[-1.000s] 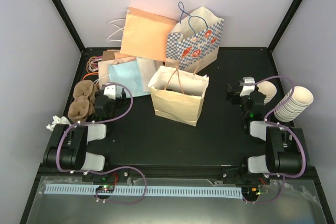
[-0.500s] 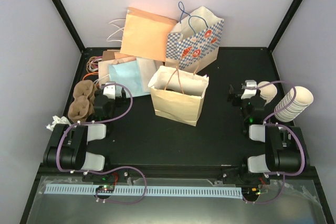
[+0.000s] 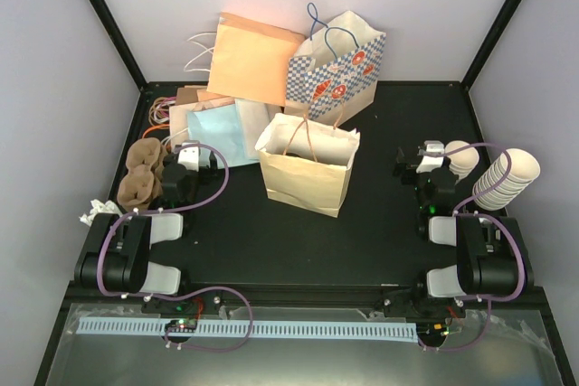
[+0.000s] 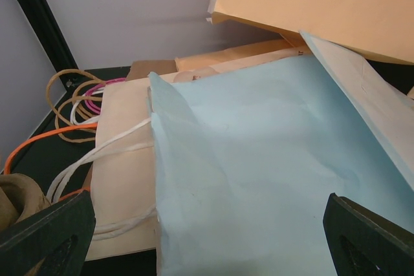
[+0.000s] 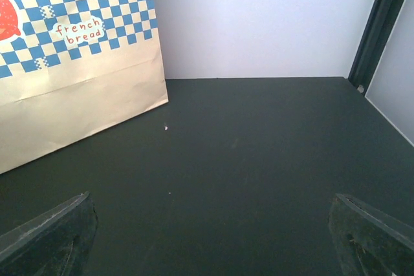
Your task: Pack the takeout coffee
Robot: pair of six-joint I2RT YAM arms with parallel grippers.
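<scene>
No takeout coffee shows in any view; it is hidden or out of view. My left gripper (image 3: pixel 190 156) is open at the left, facing a flat light blue paper bag (image 3: pixel 220 129). In the left wrist view its black fingertips (image 4: pixel 52 237) sit at the bottom corners, with the blue bag (image 4: pixel 259 159) filling the gap between them. My right gripper (image 3: pixel 427 156) is open at the right. Its wrist view shows only the bare black table (image 5: pixel 259 159) between the fingers (image 5: pixel 372 237), and it holds nothing.
An open tan paper bag (image 3: pixel 306 167) stands mid-table. Behind it are a blue-checked bag (image 3: pixel 339 65) (image 5: pixel 77 63) and an orange bag (image 3: pixel 256 56). A shorter and a taller stack of cream cups (image 3: pixel 505 178) lie right of my right gripper. Brown pulp holders (image 3: pixel 142 174) sit far left.
My right gripper has shifted slightly to the right. The left arm has not moved.
</scene>
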